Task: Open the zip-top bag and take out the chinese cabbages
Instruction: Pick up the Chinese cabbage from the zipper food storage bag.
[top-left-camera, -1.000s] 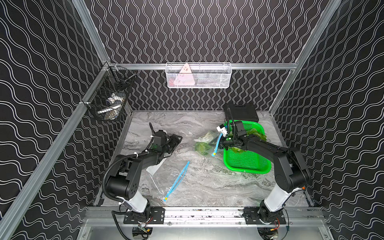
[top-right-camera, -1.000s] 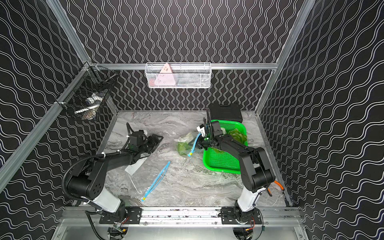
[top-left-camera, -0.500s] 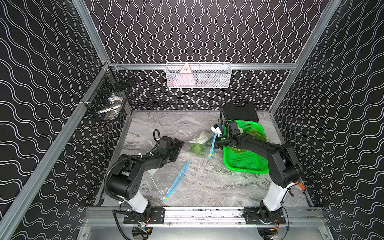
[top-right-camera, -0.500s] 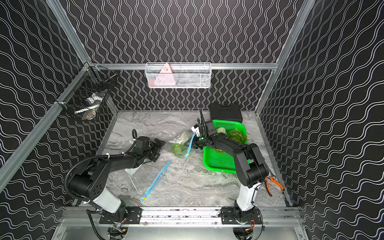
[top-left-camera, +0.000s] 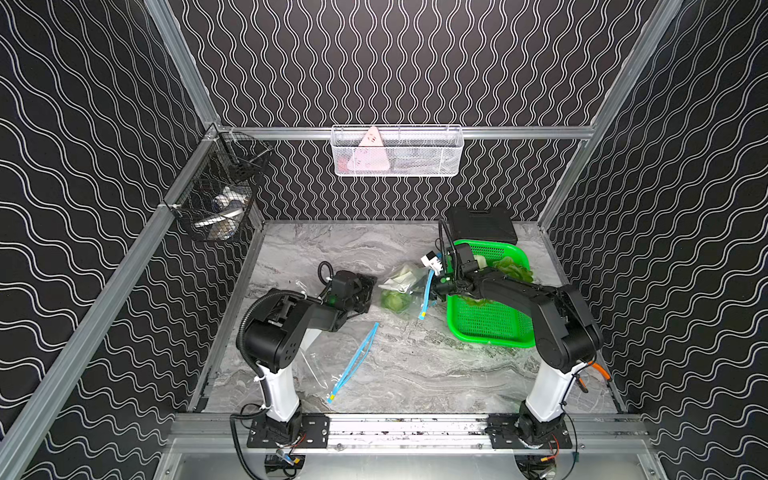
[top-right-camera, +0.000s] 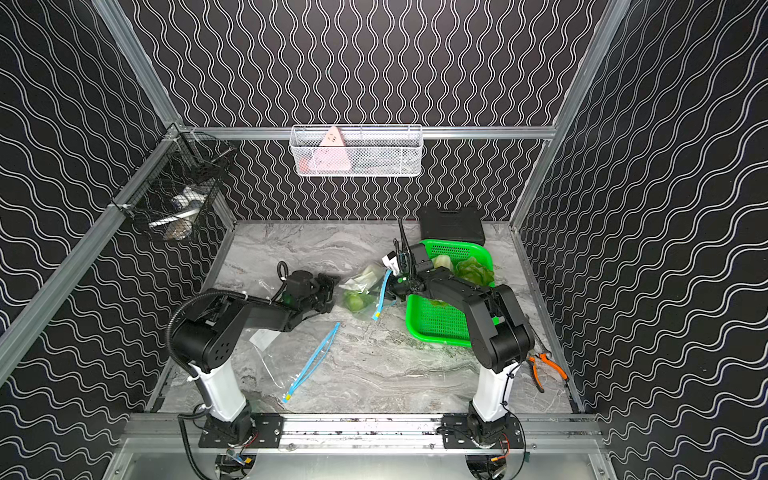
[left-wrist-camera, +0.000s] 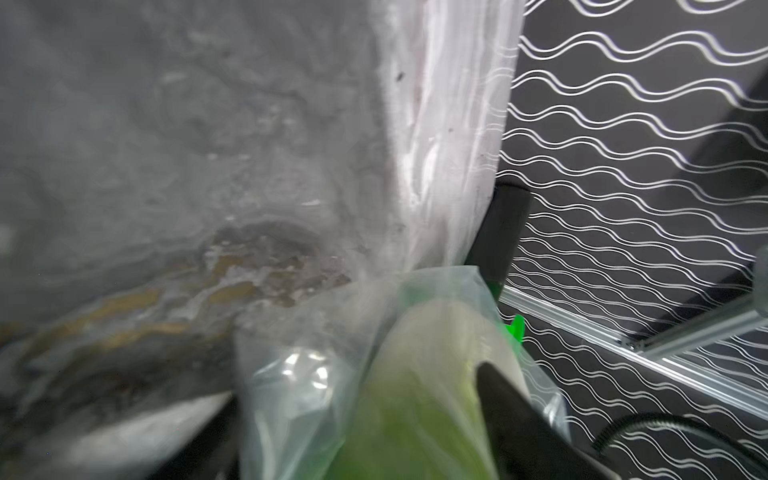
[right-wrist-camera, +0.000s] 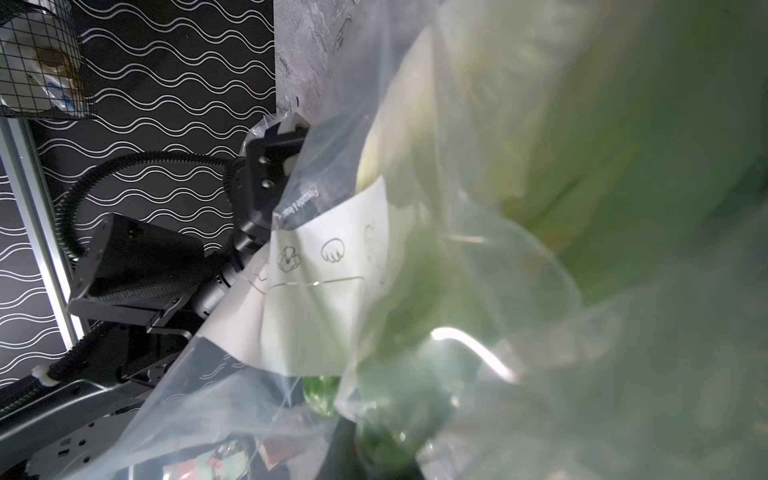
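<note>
On the grey marbled desk (top-left-camera: 415, 365), the clear zip-top bag (top-left-camera: 401, 279) is pinched by its blue zip edge in the right gripper (top-left-camera: 432, 289). A pale-green chinese cabbage (top-left-camera: 394, 300) lies inside, leaf end toward the nearer left gripper (top-left-camera: 370, 291), which is open, though whether it grips anything cannot be told.

left arm (top-left-camera: 307, 318): matt black, boxy links; rounded shoulder housing pierced with small round holes; white lower column (top-left-camera: 277, 390)
right arm (top-left-camera: 515, 293): same black shells; bulky rounded shoulder block; white pedestal (top-left-camera: 545, 390)
mounts: black plates (top-left-camera: 316, 428), screws at the corners; bolted along a silver rail (top-left-camera: 407, 428)
cables: black ribbed hose (top-left-camera: 249, 313) off the left shoulder; white ties; thin black lead (top-left-camera: 440, 232) above the right wrist
left gripper (top-left-camera: 370, 294): black, blocky; small green light (top-left-camera: 332, 298) behind
right gripper (top-left-camera: 435, 291): black; white plug block (top-left-camera: 430, 262) on top
jaws: dark, tapered in the left wrist view
</note>
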